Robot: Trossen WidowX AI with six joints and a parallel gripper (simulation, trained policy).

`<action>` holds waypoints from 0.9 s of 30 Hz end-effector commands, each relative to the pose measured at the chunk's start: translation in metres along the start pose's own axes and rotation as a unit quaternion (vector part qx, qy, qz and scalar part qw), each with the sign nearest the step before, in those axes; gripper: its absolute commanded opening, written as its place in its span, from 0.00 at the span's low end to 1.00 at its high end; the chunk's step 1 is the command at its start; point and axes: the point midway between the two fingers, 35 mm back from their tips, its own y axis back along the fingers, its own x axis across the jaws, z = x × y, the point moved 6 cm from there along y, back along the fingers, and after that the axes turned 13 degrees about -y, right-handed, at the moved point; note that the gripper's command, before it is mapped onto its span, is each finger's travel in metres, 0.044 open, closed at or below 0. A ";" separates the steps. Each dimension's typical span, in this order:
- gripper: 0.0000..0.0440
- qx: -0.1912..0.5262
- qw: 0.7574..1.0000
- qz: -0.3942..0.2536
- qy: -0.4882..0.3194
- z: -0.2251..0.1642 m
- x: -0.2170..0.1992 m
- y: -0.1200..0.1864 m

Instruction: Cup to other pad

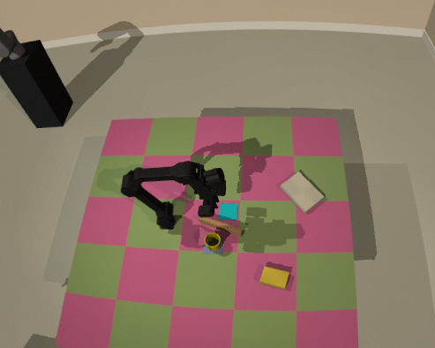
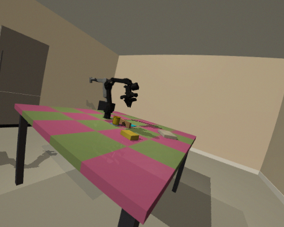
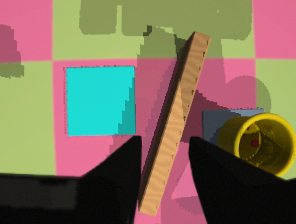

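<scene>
The biggest thing is the table [image 1: 206, 283] [image 2: 106, 144], with pink and green squares, low in the outside view. The black arm [image 1: 162, 173] [image 2: 109, 95] is left of the middle from above. Its claw [image 1: 206, 209] [image 2: 129, 104] [image 3: 165, 144] is partly open and holds nothing; it hangs up high over the table.

A pale block [image 1: 302, 192] [image 2: 167, 133] lies right of the middle from above, and a yellow block [image 1: 274, 277] [image 2: 129, 135] lies lower right. A long wooden bar [image 1: 221, 226] [image 2: 125, 123] [image 3: 172, 130] runs between the two pads. The blue-green pad [image 1: 228, 211] [image 2: 133, 125] [image 3: 100, 100] has no cup on it. The yellow cup [image 1: 213, 240] [image 2: 116, 120] [image 3: 260, 145] stands upright on the gray-blue pad [image 1: 213, 253] [image 2: 114, 124] [image 3: 212, 125], at the right of the claw's view.

So grabbing, moving and letting go all look left to do. The cup's inside is dark; I see a small red spot, maybe a marble, but can't count any. The cup hides much of its pad.
</scene>
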 end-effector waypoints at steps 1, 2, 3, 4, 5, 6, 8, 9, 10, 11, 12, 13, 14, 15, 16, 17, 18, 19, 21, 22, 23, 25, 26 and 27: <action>0.27 0.020 1.000 -0.013 0.007 0.001 -0.004 -0.003; 0.27 0.026 0.999 -0.016 0.010 0.001 -0.006 -0.004; 0.27 0.032 0.999 -0.020 0.012 0.001 -0.007 -0.005; 0.28 0.038 0.999 -0.023 0.014 0.001 -0.008 -0.007; 0.28 0.044 0.999 -0.026 0.016 0.000 -0.010 -0.008; 0.28 0.050 0.998 -0.029 0.018 0.000 -0.011 -0.010; 0.28 0.062 0.997 -0.035 0.022 0.000 -0.014 -0.012; 0.28 0.068 0.997 -0.038 0.023 0.000 -0.015 -0.014; 0.28 0.073 0.996 -0.041 0.025 0.000 -0.017 -0.016; 0.28 0.079 0.996 -0.043 0.027 0.000 -0.018 -0.017; 0.29 0.084 0.995 -0.046 0.028 0.000 -0.020 -0.019; 0.29 0.090 0.994 -0.048 0.030 0.000 -0.021 -0.020; 0.29 0.095 0.994 -0.050 0.031 0.000 -0.023 -0.022; 0.29 0.100 0.993 -0.052 0.032 0.000 -0.024 -0.024; 0.30 0.105 0.992 -0.055 0.034 0.000 -0.026 -0.025; 0.30 0.110 0.992 -0.057 0.035 0.000 -0.027 -0.027; 0.30 0.115 0.991 -0.058 0.036 0.000 -0.029 -0.029; 0.31 0.120 0.990 -0.060 0.037 0.000 -0.030 -0.030; 0.32 0.128 0.989 -0.063 0.039 -0.001 -0.033 -0.034; 0.32 0.132 0.988 -0.065 0.040 -0.001 -0.035 -0.036; 0.33 0.135 0.988 -0.066 0.041 -0.001 -0.036 -0.038; 0.34 0.141 0.987 -0.069 0.043 -0.002 -0.039 -0.041; 0.35 0.144 0.986 -0.070 0.044 -0.002 -0.041 -0.043; 0.35 0.146 0.986 -0.071 0.044 -0.002 -0.043 -0.045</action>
